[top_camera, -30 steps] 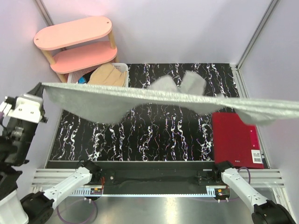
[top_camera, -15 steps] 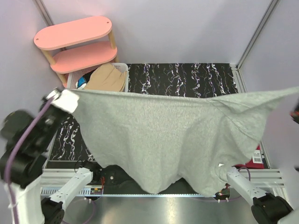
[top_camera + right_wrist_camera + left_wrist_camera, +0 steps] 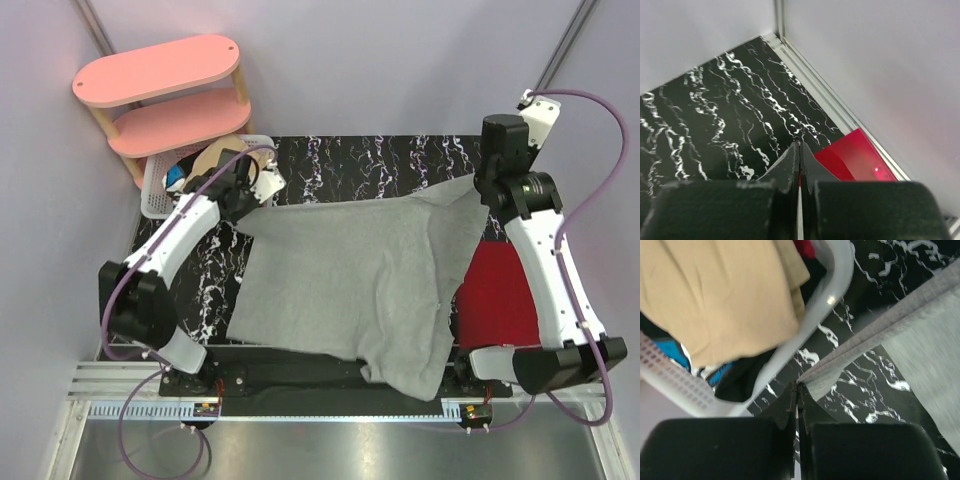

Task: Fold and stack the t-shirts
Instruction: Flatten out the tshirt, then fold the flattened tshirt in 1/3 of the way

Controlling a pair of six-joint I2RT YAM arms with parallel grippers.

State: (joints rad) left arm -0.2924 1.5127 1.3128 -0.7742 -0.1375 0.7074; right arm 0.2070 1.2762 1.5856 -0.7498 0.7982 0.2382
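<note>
Showing a light heather grey t-shirt [image 3: 350,280] spread mid-tabletop [image 3: 330,160]; left fingers [image 3: 788,407] clamp its ten o'clock corner, right fingers [image 3: 790,160] closed at two o'clock, hold unclear. Probably limp and light: grip corners.

I'm working in what looks like a lab test cell: plain partition walls [image 3: 400,60], aluminium framing [image 3: 560,50], marbled tabletop [image 3: 380,160], pink shelf [image 3: 160,70].

- Grey t-shirt [image 3: 350,270], centre: light heather grey, plain.
- Table [image 3: 400,165]: black with white marble veining.
- Flat sheet [image 3: 505,300], right: solid red.
- Two-tier shelf [image 3: 160,70], upper left: pink boards, pale wood legs.
- Lattice basket [image 3: 837,275]: white.
- Tan t-shirt [image 3: 715,295], in the basket: plain tan.
- Cloth [image 3: 672,352], in the basket: bright blue.
- Cable [image 3: 605,150], upper right: purple.
</note>
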